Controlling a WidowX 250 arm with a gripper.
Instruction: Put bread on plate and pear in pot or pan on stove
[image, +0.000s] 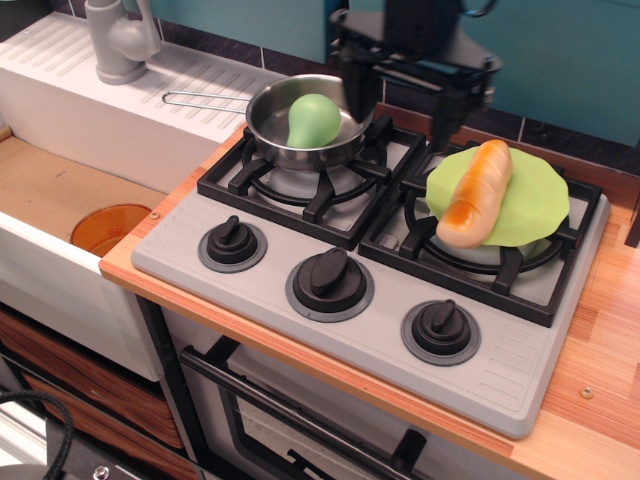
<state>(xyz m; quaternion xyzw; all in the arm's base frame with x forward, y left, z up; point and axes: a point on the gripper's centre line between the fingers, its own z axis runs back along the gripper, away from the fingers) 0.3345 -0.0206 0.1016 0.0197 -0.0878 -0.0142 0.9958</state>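
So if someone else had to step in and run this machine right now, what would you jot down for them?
Claw: open, holding nothing, hanging above the back of the stove between the saucepan and the plate.
Pear: lying inside the steel saucepan, which sits on the left burner grate.
Bread: lying across the lime-green plate, which rests on the right burner grate; its lower end sticks out past the plate's rim.
Done: both items look placed where the job wants them.
Left: probably nothing but pulling the arm clear.
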